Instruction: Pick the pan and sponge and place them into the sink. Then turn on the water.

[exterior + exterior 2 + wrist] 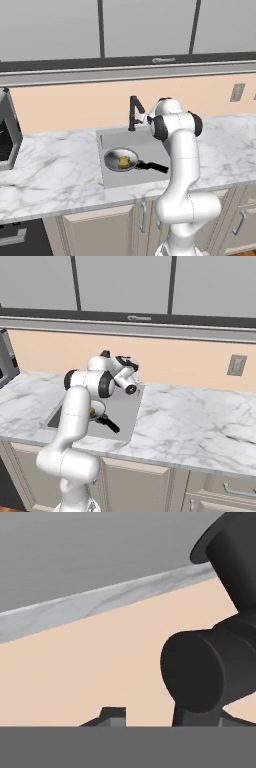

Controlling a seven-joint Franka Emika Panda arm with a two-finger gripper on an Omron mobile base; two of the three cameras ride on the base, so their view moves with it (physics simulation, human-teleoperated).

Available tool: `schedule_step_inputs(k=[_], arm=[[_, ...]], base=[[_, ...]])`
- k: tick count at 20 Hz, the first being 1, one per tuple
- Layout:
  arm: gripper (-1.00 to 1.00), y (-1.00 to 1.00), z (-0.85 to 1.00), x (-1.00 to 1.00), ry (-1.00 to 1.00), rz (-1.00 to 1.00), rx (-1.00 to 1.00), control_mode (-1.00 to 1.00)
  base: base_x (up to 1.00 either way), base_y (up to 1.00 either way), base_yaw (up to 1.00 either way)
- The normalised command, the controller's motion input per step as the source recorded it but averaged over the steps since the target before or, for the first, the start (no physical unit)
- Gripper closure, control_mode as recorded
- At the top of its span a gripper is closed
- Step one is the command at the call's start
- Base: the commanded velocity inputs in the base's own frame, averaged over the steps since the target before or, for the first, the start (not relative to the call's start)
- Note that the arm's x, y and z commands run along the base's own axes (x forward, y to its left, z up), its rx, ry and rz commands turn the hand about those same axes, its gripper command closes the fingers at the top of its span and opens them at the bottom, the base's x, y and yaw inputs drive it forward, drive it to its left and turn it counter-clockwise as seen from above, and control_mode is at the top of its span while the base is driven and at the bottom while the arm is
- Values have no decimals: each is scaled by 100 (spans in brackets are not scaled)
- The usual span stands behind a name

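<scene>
Left base view: pan [120, 160] lies in sink [112, 137] with sponge [124, 162] in its bowl; its black handle runs right and slightly toward the near rim. Right base view: handle points lower right. Hand view: black faucet [210, 667] close ahead; jaws' state cannot be told.

Place: a home kitchen, rendered.
Counter: white marble-patterned worktop [55, 170] across the middle of both base views.
Sink: grey recessed basin [112, 137] at centre, black angular faucet [134, 112] at its back rim.
Cabinets: beige doors with metal handles [100, 232] along the bottom; grey wall cupboards [50, 25] across the top.
Wall: peach backsplash [185, 363], power outlet [236, 365] at right.
</scene>
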Motion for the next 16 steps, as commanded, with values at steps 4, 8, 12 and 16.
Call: schedule_step_inputs(k=[4, 8, 12, 16], arm=[[100, -70, -14, 10, 6, -2, 13, -100], [100, -62, -22, 0, 6, 0, 9, -100], [100, -56, -22, 0, 4, 0, 8, -100], [100, -43, -12, -7, 2, 0, 6, -100]], base=[[0, 0, 0], [0, 0, 0], [0, 0, 0], [0, 0, 0]])
